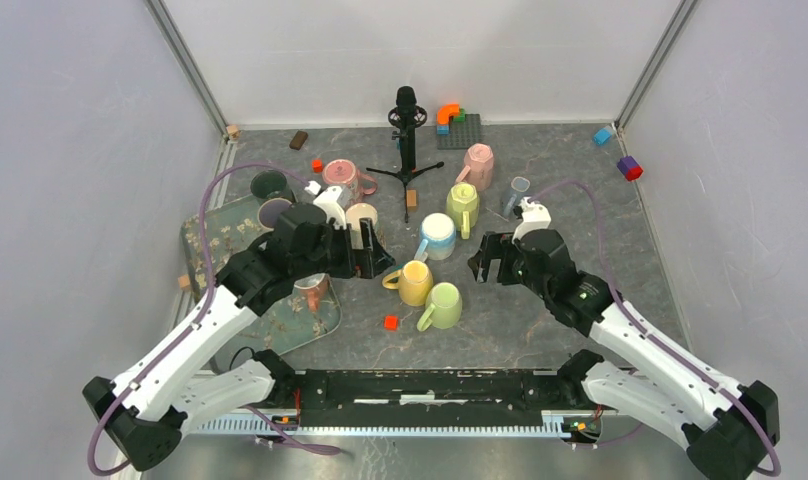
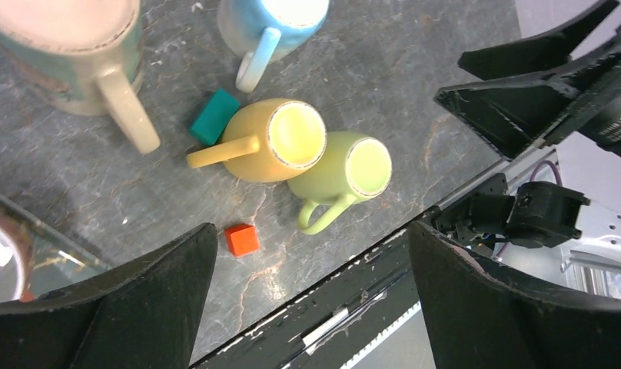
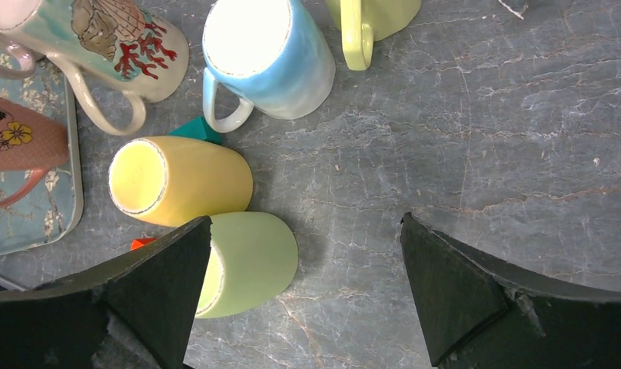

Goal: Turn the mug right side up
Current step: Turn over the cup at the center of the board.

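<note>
Two pincers, the left pincer (image 1: 374, 250) and the right pincer (image 1: 483, 258), hang over the middle of the surface (image 1: 540, 330) facing each other, both with jaws spread wide and holding nothing. Between them, slightly nearer, stands the yellow mug (image 1: 415, 283), mouth down, handle pointing left. It is judged to be the task's mug and not yet righted, though the frames do not settle which mug is meant.

Hazards: the green mug (image 1: 442, 306), also mouth down, touches the yellow one on its near right, so a knock to either passes to both. In the right wrist view a dark finger overlaps the green mug, and in the left wrist view both fingers frame the pair. A low or sideways retreat could catch a rim or handle and tip a mug. The arms point at one another across the cluster, so moving together risks a clash of pincers.

Surroundings: a teal block (image 2: 214, 115) lies just beside the yellow mug's far side and an orange cube (image 1: 390, 322) lies near its handle. A light blue mug (image 1: 438, 237) stands just beyond, with a shell-patterned mug (image 3: 100, 38) to the far left. A flowered tray (image 1: 225, 228) at the left carries a salmon mug (image 3: 15, 138). A pink mug (image 1: 478, 165) farther back may be inverted; this cannot be told.
</note>
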`<action>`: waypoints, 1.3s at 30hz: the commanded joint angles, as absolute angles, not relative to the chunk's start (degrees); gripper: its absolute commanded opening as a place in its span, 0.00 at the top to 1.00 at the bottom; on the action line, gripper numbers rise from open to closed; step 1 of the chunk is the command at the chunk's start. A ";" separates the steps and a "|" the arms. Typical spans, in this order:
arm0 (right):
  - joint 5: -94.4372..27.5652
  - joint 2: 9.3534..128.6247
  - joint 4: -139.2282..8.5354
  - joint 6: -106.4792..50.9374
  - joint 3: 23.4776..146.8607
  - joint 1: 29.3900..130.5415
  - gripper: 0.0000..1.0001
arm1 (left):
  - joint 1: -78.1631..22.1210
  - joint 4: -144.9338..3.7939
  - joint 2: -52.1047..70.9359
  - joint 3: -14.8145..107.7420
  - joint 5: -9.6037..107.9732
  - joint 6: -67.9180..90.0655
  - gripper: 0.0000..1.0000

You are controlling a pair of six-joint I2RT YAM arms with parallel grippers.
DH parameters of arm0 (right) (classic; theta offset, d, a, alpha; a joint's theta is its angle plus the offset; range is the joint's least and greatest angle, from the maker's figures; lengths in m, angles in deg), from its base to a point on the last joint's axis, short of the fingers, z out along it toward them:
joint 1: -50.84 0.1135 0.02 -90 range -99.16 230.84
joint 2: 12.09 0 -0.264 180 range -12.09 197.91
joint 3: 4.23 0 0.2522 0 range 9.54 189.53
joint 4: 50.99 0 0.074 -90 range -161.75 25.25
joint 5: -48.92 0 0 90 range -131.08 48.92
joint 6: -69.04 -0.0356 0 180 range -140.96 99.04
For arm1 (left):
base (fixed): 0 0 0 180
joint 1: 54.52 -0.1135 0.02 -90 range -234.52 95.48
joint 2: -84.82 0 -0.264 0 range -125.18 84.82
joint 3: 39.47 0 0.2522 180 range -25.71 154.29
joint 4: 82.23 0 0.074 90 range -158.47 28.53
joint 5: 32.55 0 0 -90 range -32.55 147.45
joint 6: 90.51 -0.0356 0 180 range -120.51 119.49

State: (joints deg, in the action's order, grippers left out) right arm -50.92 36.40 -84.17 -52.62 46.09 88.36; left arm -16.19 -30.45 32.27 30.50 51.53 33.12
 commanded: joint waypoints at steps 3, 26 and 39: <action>-53.66 40.33 -81.75 -52.52 49.96 88.84 0.02 | -16.38 -36.02 28.53 34.27 46.16 28.22 0.00; -55.55 76.27 -79.59 -44.22 73.08 82.30 0.19 | -16.38 -33.18 24.79 38.63 44.96 28.55 0.00; -56.13 86.19 -77.32 -41.49 77.19 81.39 0.30 | -16.40 -30.38 29.50 36.87 44.78 30.56 0.00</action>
State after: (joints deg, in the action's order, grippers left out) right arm -56.10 84.29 -80.26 -43.17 73.89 81.80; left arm -16.19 -30.97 27.06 36.34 46.24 30.72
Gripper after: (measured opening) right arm 0.717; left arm 0.994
